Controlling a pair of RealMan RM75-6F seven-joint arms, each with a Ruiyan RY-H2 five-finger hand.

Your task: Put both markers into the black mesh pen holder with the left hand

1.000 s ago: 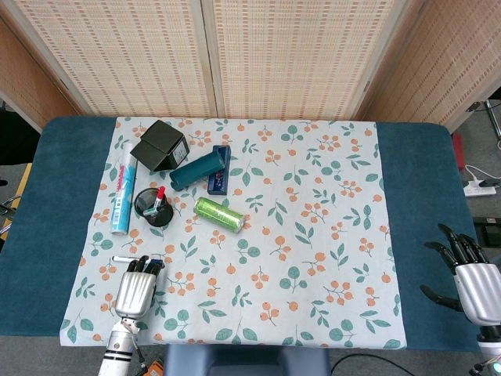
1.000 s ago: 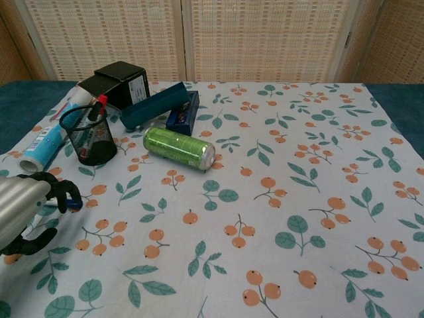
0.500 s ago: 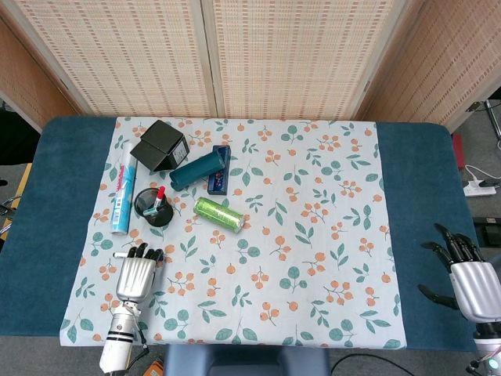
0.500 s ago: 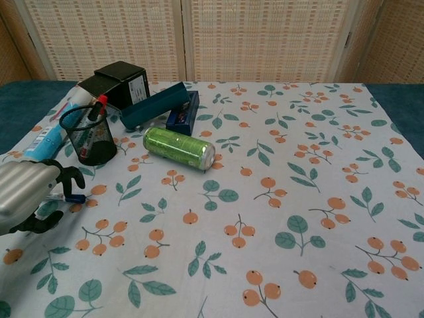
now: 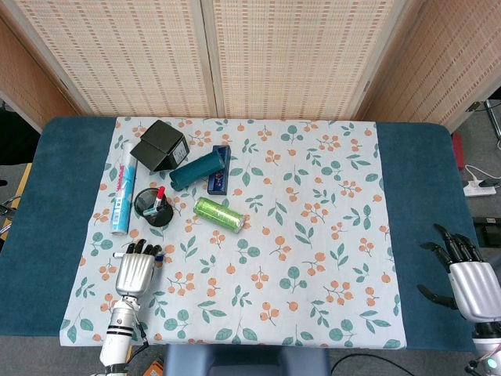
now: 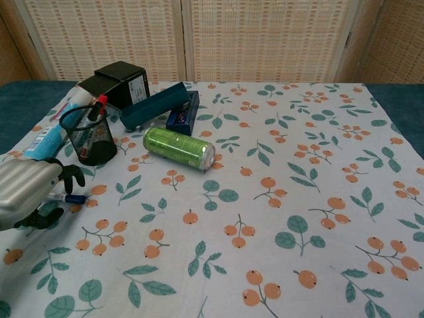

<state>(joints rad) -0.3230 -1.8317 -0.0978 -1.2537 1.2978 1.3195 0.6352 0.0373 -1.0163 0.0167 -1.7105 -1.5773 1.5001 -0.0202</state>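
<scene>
The left robot hand (image 6: 30, 192) sits low over the near left part of the floral cloth (image 5: 313, 235) that covers the worktop (image 5: 47, 219), knuckles up, dark fingertips (image 6: 71, 175) curled down toward the cloth. A blue-capped marker (image 6: 68, 198) lies flat on the cloth right under those fingertips; its blue end pokes out on the side toward the middle of the cloth, and in the head view a pale end shows at the hand's outer side (image 5: 119, 254). Whether the fingers actually pinch the marker or only rest over it, I cannot tell from either view.

Just beyond the hand, further from the robot, stands the black mesh pen holder (image 6: 89, 136), upright, with the red-capped marker (image 6: 97, 106) already leaning inside it. Hand and holder are near each other but not touching.

Beside the holder lie a green can (image 6: 179, 148) on its side, a teal tube (image 6: 154, 106), a small blue box (image 6: 181, 114), a black box (image 6: 121, 83) and a white-and-blue tube (image 5: 121, 196).

The right robot hand (image 5: 462, 276) rests at the far right over the bare blue worktop, fingers spread, holding nothing
</scene>
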